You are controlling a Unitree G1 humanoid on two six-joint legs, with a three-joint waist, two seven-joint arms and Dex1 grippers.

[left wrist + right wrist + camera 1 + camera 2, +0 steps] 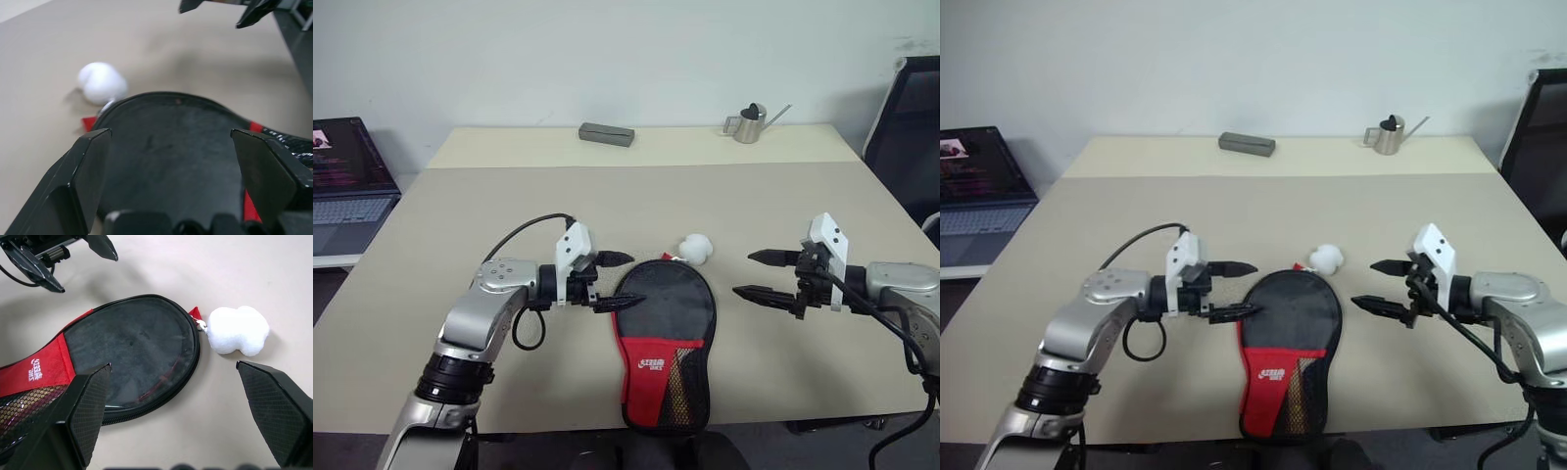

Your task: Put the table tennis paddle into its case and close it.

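The case (664, 313) lies flat on the tan table (783, 206), round black end away from me, red panel and mesh toward the front edge. Its zip looks run round the rim, with a red pull tab and a white fluffy ball (696, 248) at the far end. The table tennis paddle is hidden. My left gripper (634, 280) stands open at the case's left edge, pointing right, its lower finger (625, 304) over the rim. My right gripper (742, 274) hangs open right of the case, apart from it, pointing left. Nothing is between either pair of fingers.
At the back of the table lie a grey box (606, 134) and a small metal watering can (751, 122). A laptop (347, 186) sits on a side surface at the left. A black chair (911, 127) stands at the right. The case's red end reaches the table's front edge.
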